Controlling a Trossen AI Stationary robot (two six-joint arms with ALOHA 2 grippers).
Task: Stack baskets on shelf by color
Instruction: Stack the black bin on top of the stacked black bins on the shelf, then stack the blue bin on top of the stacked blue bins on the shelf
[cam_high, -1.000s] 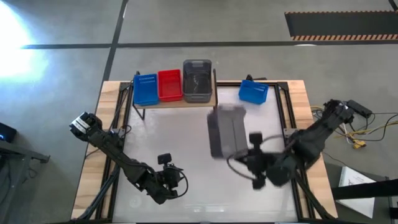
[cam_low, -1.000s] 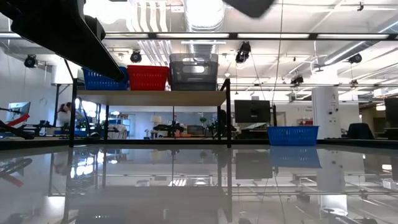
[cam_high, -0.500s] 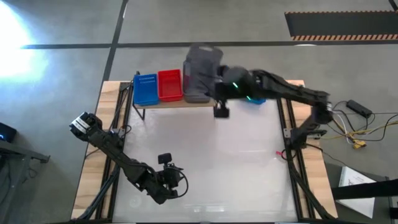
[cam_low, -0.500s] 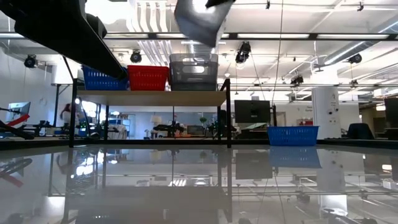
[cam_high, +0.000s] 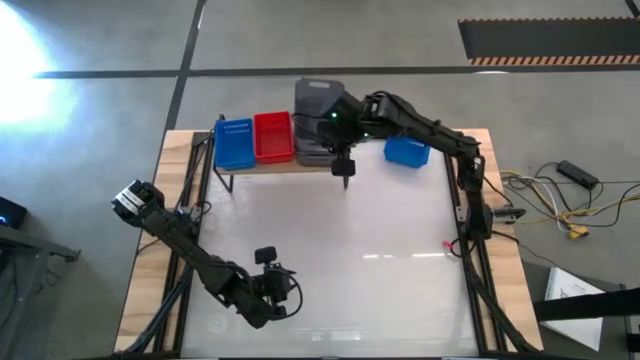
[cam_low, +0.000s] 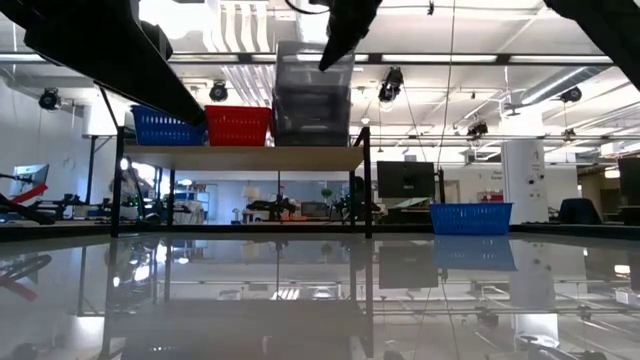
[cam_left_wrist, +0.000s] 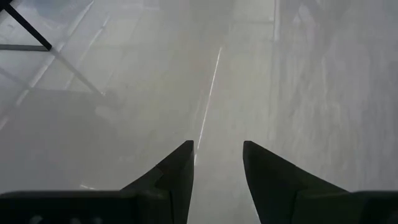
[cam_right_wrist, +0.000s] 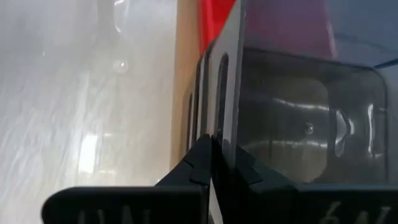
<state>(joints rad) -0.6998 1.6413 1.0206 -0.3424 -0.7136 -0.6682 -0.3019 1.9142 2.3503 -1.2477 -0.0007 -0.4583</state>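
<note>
**Grey basket held by one wall above the grey stack on the shelf**

Right gripper (cam_high: 335, 125): I have its fingers pinched flat on the thin side wall of a grey basket (cam_low: 312, 68), with no gap showing between fingertip and plastic in the right wrist view. The basket hangs over the grey stack (cam_low: 311, 118) at the right end of the shelf (cam_low: 243, 156); whether it is already seated in the basket below I cannot tell.

Handling, as I judge it: the basket is light, hollow and fairly stiff, but its wall is thin and smooth, so a one-wall pinch lets it swing or slip. The rim or upper wall, near the middle of a long side, seems the best hold, keeping it level for nesting. Like baskets should nest with little force; a tilted entry could jam.

Elsewhere: a blue basket (cam_high: 234, 143) and a red basket (cam_high: 272, 136) sit on the shelf beside the grey stack; another blue basket (cam_high: 407, 150) rests on the table (cam_high: 330, 250) to the shelf's right.

Left gripper (cam_left_wrist: 217, 155): parked low near the table's front, fingers apart, holding nothing.
</note>
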